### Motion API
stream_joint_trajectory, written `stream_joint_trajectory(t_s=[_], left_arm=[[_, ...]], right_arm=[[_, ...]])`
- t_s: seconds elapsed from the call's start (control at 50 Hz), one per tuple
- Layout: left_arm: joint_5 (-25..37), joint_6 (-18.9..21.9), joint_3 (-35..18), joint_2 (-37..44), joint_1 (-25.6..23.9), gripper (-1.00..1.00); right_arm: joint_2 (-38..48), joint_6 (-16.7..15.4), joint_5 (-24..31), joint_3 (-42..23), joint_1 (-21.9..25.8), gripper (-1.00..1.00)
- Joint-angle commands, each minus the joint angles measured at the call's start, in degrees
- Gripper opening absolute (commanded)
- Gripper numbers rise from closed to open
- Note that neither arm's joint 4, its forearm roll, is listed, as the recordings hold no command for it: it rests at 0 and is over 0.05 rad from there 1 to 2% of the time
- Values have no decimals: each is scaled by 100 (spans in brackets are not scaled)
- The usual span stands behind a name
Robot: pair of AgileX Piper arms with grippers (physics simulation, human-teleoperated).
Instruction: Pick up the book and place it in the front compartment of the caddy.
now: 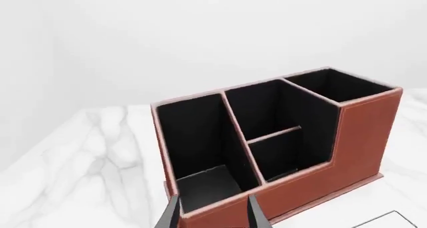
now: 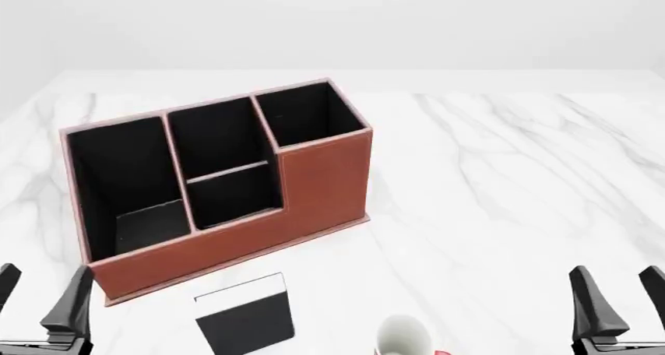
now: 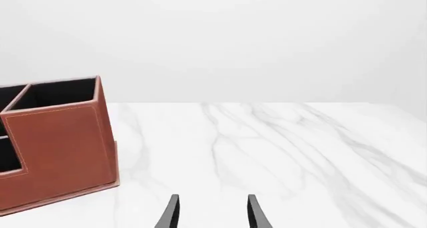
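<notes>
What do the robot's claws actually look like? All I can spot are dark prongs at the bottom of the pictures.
Each gripper, left gripper and right gripper, has two slim, dark grey to black fingers shaped like tapering blades with pointed tips. They sit on dark blocks at the picture's edge. No cables, markings or labels show, and the arms behind them are out of view.

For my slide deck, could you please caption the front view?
Both open grippers, left and right, flank the book standing before the caddy.

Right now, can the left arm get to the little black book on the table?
Probably yes. The book stands upright on the marble table, in front of the caddy and apart from it. The left gripper is open, and nothing stands between it and the book. The mug is on the book's other side.
</notes>
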Motion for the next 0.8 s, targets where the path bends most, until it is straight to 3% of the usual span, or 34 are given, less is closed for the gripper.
stream_joint_trajectory(t_s=[0.02,0.04,0.1,0.2,0.32,0.48,0.64,0.8], left_arm=[[43,1534,-28,-79,159,100],[60,1656,-41,-81,176,100],[-65,2541,51,-106,215,100],[-230,3482,120,-107,340,100],[-240,4629,138,-107,126,100],[712,5625,-164,15,-487,100],[1312,6481,-721,437,-616,100],[2947,7240,-1631,579,-469,100]], right_arm=[[-3,-4,1,3,6,100],[-3,-2,1,3,4,100],[-3,-2,1,3,5,100],[-4,-1,1,2,4,100],[-3,-3,1,3,4,100],[-3,-3,1,3,5,100],[-3,-2,1,3,6,100],[-3,-2,1,3,4,100]])
